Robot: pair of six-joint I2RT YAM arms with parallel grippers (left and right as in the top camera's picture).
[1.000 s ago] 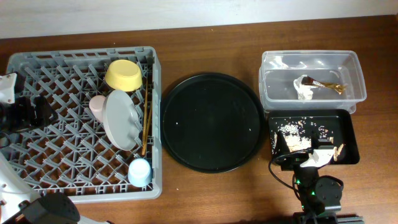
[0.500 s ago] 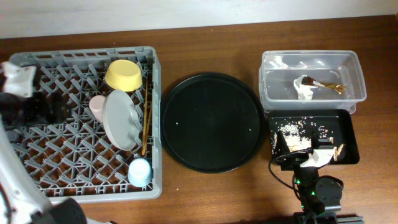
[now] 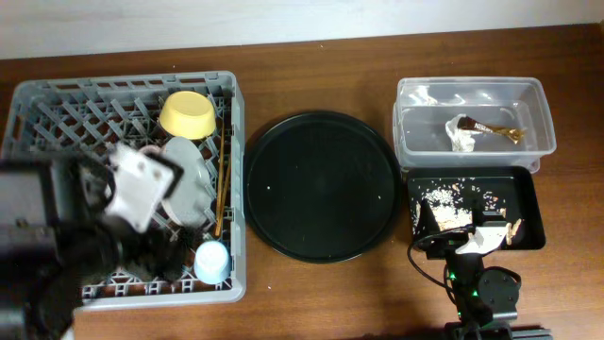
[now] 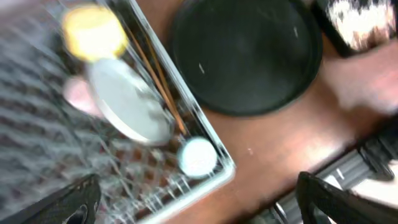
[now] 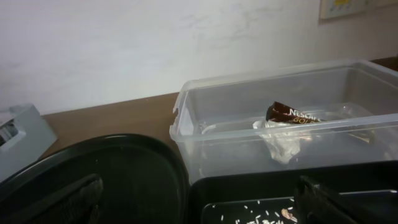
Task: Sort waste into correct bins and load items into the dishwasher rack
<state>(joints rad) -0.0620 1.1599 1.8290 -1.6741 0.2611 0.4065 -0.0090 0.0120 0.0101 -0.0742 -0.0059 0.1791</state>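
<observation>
The grey dishwasher rack (image 3: 57, 104) holds the yellow bowl (image 3: 189, 113), the grey plate (image 3: 196, 175), the chopsticks (image 3: 222, 184) and the light blue cup (image 3: 212, 262). My left arm (image 3: 132, 203) is a large blur over the rack's front half and hides the pink cup there. The left wrist view shows the pink cup (image 4: 78, 96) beside the plate (image 4: 127, 102), and my left gripper (image 4: 199, 205) wide open and empty. The clear tub (image 3: 528, 94) holds the napkin (image 3: 461, 138) and wrapper (image 3: 491, 126). The black tray (image 3: 528, 203) holds food scraps (image 3: 442, 198). My right gripper (image 5: 199, 208) is open and empty at that tray's front edge.
The large round black tray (image 3: 321, 186) lies between the rack and the bins. The right wrist view shows the tub (image 5: 186, 118), the wrapper (image 5: 292, 114), the round tray (image 5: 93, 174) and a rack corner (image 5: 18, 137). A pale wall stands behind the table.
My left arm has swung from the rack's far left edge to over its front middle, now large and blurred. The right arm and all objects have not moved.
</observation>
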